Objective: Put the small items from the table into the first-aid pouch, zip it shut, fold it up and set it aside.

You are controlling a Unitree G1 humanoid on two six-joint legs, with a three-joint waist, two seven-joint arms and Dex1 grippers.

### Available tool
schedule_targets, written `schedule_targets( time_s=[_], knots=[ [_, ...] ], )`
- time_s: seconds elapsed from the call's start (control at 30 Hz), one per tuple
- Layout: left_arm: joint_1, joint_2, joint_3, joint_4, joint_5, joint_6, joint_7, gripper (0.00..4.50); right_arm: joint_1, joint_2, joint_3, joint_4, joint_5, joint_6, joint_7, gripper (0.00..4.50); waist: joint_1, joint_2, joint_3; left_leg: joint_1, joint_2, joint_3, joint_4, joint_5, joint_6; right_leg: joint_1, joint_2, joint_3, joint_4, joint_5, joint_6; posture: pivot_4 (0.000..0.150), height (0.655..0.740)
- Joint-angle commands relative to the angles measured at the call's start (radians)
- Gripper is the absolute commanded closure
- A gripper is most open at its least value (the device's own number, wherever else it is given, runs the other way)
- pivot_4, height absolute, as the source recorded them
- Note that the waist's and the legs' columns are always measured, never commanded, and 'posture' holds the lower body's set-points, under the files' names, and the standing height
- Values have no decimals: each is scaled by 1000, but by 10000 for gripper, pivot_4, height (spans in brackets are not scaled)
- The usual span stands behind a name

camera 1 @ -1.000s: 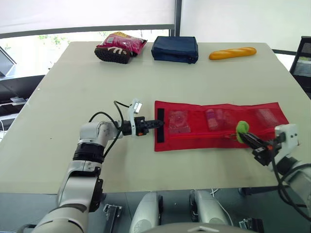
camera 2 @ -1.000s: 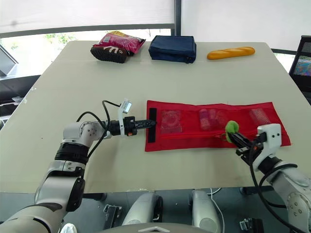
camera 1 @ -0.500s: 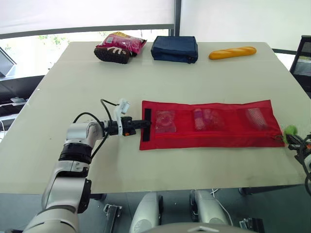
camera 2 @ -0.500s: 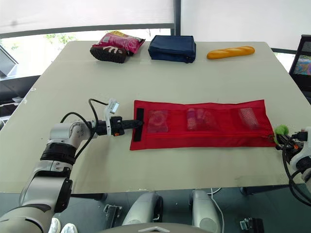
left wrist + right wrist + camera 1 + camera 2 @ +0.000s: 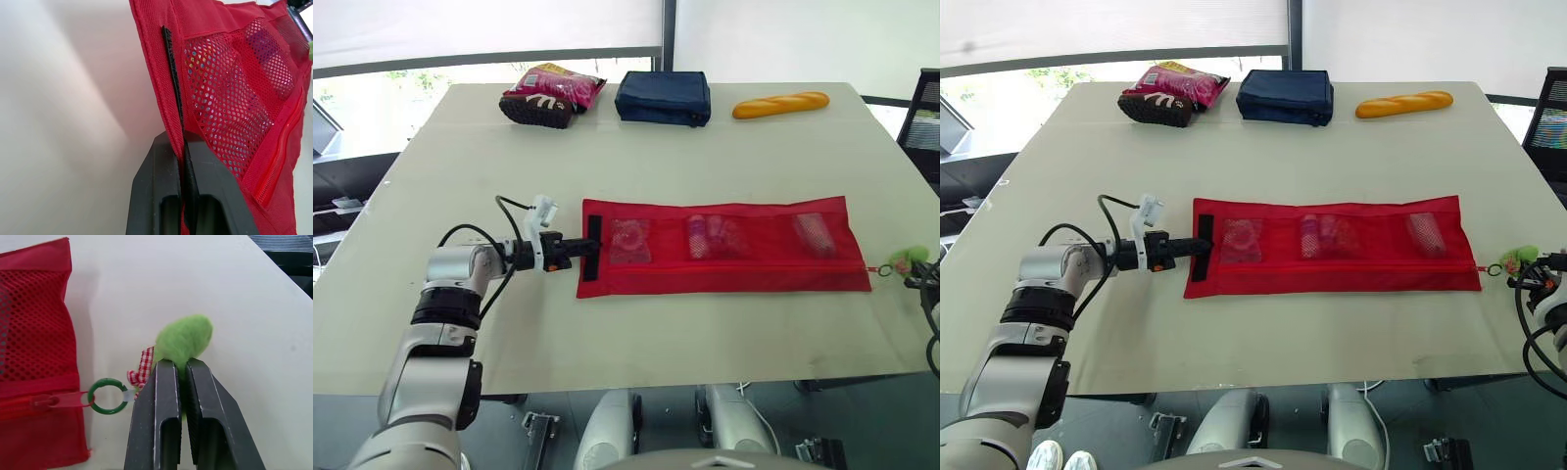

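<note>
The red first-aid pouch (image 5: 724,250) lies flat and unfolded across the middle of the table, with small items showing through its mesh pockets (image 5: 230,103). My left gripper (image 5: 584,249) is shut on the pouch's left end at the black strip (image 5: 172,78). At the table's right edge my right gripper (image 5: 911,266) is shut on the green fuzzy zipper pull (image 5: 186,340). A green ring (image 5: 106,395) links the pull to the zipper slider at the pouch's right end. The zipper (image 5: 744,263) runs closed along the pouch.
At the far edge of the table sit a pink snack bag (image 5: 548,94), a navy pouch (image 5: 664,98) and a bread loaf (image 5: 781,104). The right gripper sits close to the table's right edge.
The right gripper has drawn the green pull rightward from mid-pouch to the pouch's right end, closing the zipper. The pouch and the left gripper have shifted left.
</note>
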Motion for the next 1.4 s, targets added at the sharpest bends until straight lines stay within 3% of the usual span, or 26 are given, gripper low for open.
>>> schedule_targets(
  time_s=[0.03, 0.17, 0.2, 0.23, 0.27, 0.33, 0.47, 0.6, 0.73, 0.87, 1.03, 1.4],
  knots=[
    [-9, 80, 39, 63, 68, -39, 32, 45000, 24, -44, -33, -56, 10, -19, 55, 44396, 0, 0, 0, 0, 0, 0, 0, 0, 0, 0, 0, 0, 0, 0, 0, 1500, 7134],
    [-10, 87, 37, 71, 77, -45, 36, 45000, 26, -37, -44, -85, 25, -43, 87, 44396, 1, 0, 0, 1, 0, 0, 0, 0, 0, 0, 1, 0, 0, 0, 0, 1500, 7134],
    [-10, 92, 38, 79, 82, -50, 38, 45000, 27, -36, -49, -92, 27, -46, 89, 37890, 1, 0, 0, 1, 0, 0, 0, 0, 0, 0, 0, 0, 0, 0, 0, 1500, 7134],
    [-9, 98, 37, 84, 89, -59, 37, 45000, 28, -34, -54, -99, 33, -48, 93, 35100, -1, 0, 0, 1, 0, 1, 0, 0, 0, 0, 0, 0, 0, 0, 0, 1500, 7134],
    [-9, 104, 35, 92, 96, -68, 33, 45000, 29, -31, -58, -107, 45, -45, 100, 25968, -2, 0, 0, 1, 0, 1, 0, 0, 0, 0, 1, 0, 0, 0, 0, 1500, 7134],
    [-16, 114, 33, 113, 107, -85, 25, 45000, 40, -25, -60, -134, 85, -34, 132, 21399, -5, 0, 0, 1, 0, 1, 0, 0, 0, 0, 1, 1, 0, 0, 0, 1500, 7134],
    [-38, 119, 24, 155, 135, -126, 21, 45000, 64, -12, -55, -180, 176, -6, 187, 995, -11, 0, 0, 3, 1, 1, 0, 0, 0, 0, 2, 1, 1, 0, 0, 1500, 7134],
    [-51, 117, 25, 178, 153, -156, 14, 45000, 77, 5, -61, -216, 262, 12, 213, 995, -11, 0, 0, 3, 2, 1, 0, 0, 0, 0, 2, 1, 2, 0, 0, 1500, 7134],
    [-73, 116, 36, 220, 173, -195, 28, 32970, 127, 28, -3, -280, 327, 64, 219, 0, -11, 0, 0, 3, 3, 1, 0, 0, 0, 0, 2, 0, 2, 0, 0, 1500, 7134],
    [-75, 128, 32, 225, 206, -274, 6, 17664, 151, 63, 67, -291, 306, 79, 179, 0, -11, 0, 0, 3, 4, 2, 0, 0, 0, 0, 1, 1, 1, 0, 0, 1500, 7134],
    [-21, 190, 53, 51, 181, -465, -188, 171, 151, 93, 146, -275, 259, 68, 141, 0, -13, -1, 0, 1, 6, 4, -1, 0, 0, -2, 1, 1, 1, 0, 0, 1500, 7134],
    [46, 200, 51, -496, -27, -322, -389, 171, 46, 126, 193, -148, 215, 98, 61, 0, 8, -3, 1, -5, 2, 9, -1, 0, 0, -6, -2, 2, 0, 0, -1, 1500, 7134]
  ],
)
